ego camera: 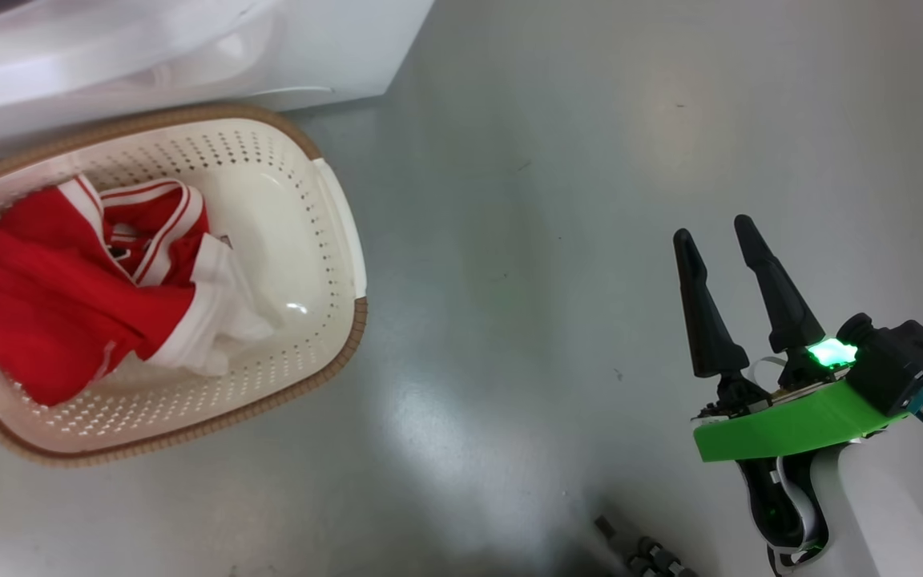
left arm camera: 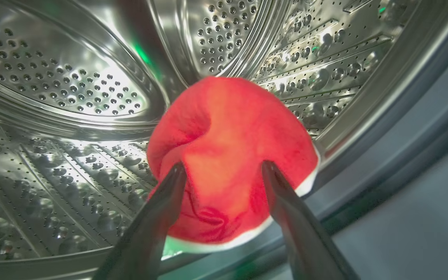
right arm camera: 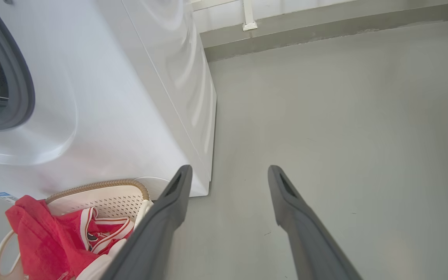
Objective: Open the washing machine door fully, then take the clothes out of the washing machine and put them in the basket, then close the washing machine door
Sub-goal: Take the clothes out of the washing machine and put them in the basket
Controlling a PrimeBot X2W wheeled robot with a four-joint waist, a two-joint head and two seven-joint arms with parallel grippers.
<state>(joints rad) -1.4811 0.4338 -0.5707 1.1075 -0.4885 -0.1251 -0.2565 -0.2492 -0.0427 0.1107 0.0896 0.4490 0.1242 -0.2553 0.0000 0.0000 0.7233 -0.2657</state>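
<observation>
floor (ego camera: 509, 240) grey, glossy | washer (right arm camera: 130, 97) white, boxy; drum (left arm camera: 72, 89) perforated steel | basket (ego camera: 289, 208) cream, holed, holds red clothes (ego camera: 45, 304) | left hand (left arm camera: 222, 169) wide open astride red cloth (left arm camera: 228, 124) in drum | right hand (ego camera: 711, 228) wide open, empty

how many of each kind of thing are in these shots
washer: 1
basket: 1
red clothes heaps: 2
pincers: 2, left pincer, right pincer
total: 6
</observation>
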